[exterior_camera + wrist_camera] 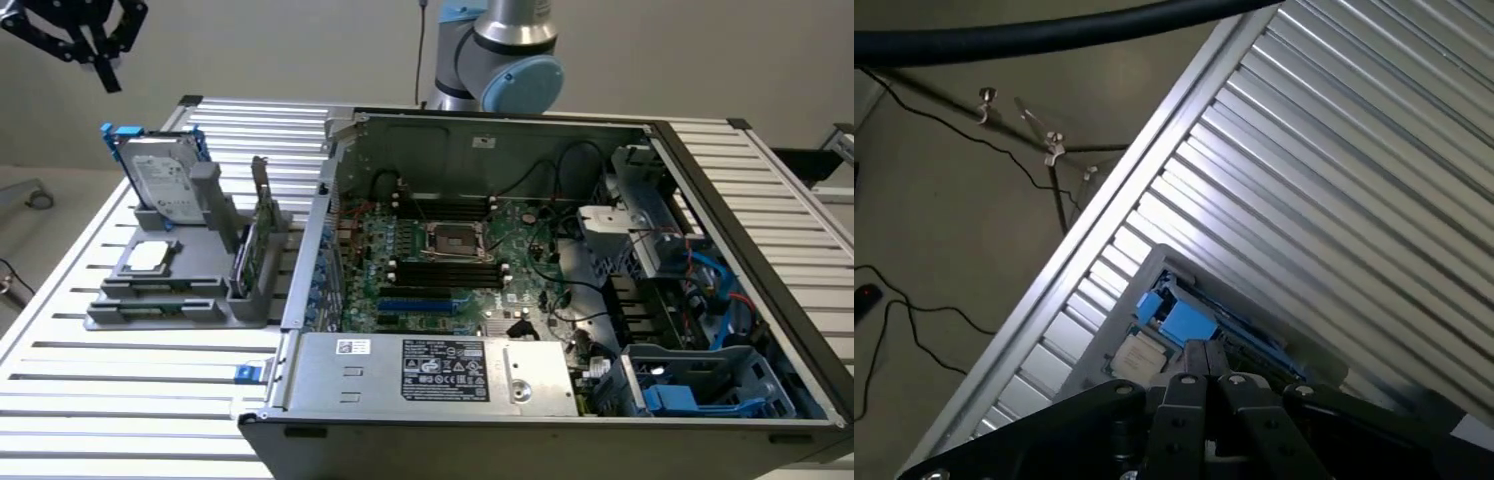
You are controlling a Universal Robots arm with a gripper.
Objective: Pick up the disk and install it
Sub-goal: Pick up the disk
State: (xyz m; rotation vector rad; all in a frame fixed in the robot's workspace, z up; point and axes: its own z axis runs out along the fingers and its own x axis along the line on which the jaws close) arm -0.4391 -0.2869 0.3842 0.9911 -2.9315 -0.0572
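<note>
Robot gripper [107, 78], black fingers pressed together and holding nothing, hangs high above a hard disk [163, 180] parked beside an open computer case [320, 200].

From the exterior view's left: a ribbed aluminium slat table [120, 400] carries a matte grey plastic stand [154, 300]. The disk, a flat silver-grey slab with a white label in a blue plastic frame, stands upright in the stand's back slot, well below the gripper. A small square silver chip [150, 256] lies flat in front of it, and a thin circuit card [254, 240] stands on edge just beside it. Further right, the steel case shows a green motherboard [441, 260], a boxy metal power supply [427, 370], tangled black cables and a blue plastic drive cage [707, 385]. The arm's grey and pale blue joint [514, 60] rises behind the case.
</note>
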